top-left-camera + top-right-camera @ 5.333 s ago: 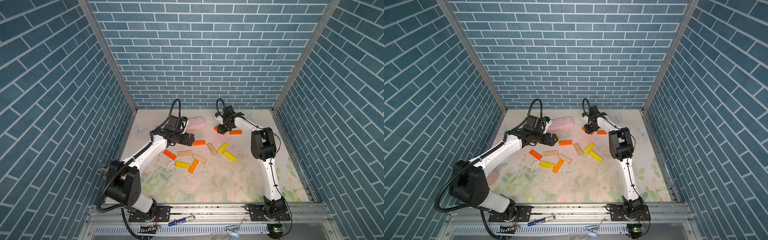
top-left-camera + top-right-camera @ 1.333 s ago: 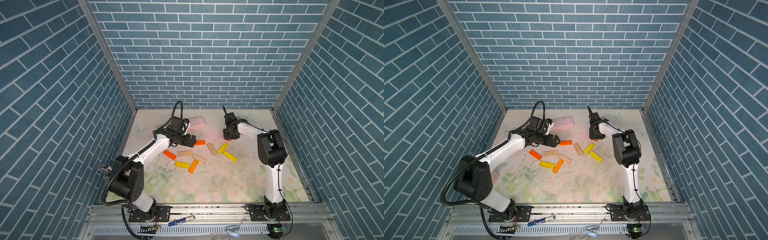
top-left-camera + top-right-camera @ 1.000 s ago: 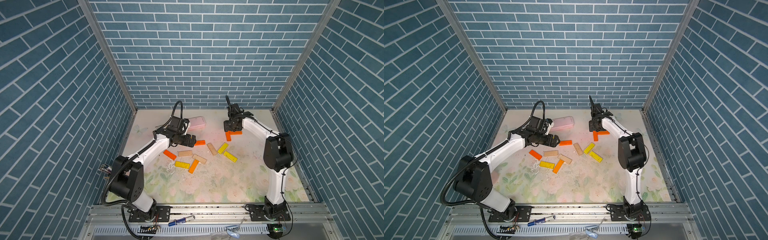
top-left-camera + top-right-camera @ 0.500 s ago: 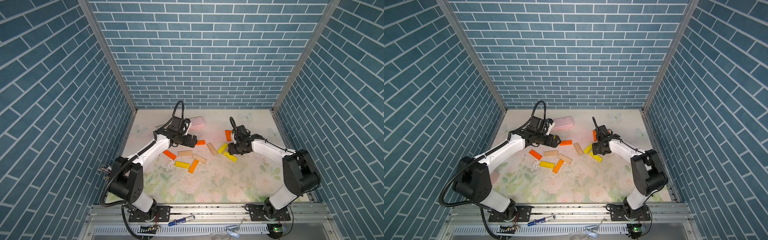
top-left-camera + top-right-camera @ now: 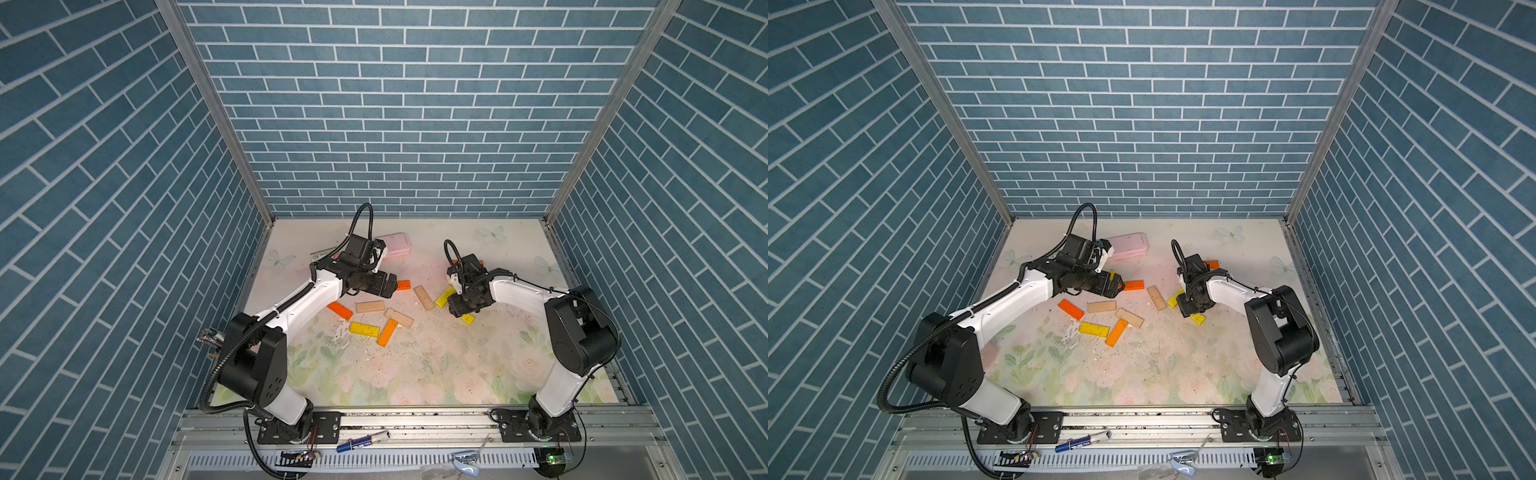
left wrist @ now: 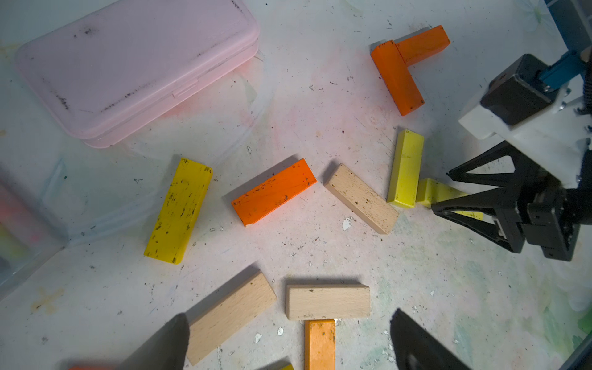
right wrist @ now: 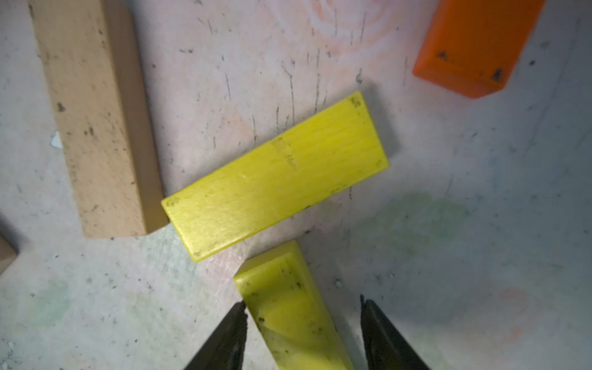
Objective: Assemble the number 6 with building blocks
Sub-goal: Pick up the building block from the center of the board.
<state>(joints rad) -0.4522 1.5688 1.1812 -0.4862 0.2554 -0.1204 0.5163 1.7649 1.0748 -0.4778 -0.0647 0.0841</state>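
Note:
The building blocks lie scattered flat on the floral table, and no number 6 shows. My right gripper (image 7: 302,302) is down at the table, open, its jaws on either side of a yellow block (image 7: 282,288). One finger touches that block and the other stands off it. A second yellow block (image 7: 275,176) lies just ahead, and two orange blocks (image 6: 397,77) form an L beyond it. My left gripper (image 6: 288,315) hovers open over two tan blocks (image 6: 326,302) and an orange one (image 6: 320,344). Both top views show the grippers (image 5: 390,286) (image 5: 1185,311).
A pink case (image 5: 395,245) lies at the back behind the left wrist. Beside it is a clear pack of chalks (image 6: 28,211). More blocks lie in the middle: orange (image 5: 339,311), yellow (image 5: 364,329), tan (image 5: 424,298). Blue brick walls close three sides.
My right arm swung from the orange blocks at the back down to the yellow blocks, and its jaws, now wider apart, are around one. The left arm has barely moved.

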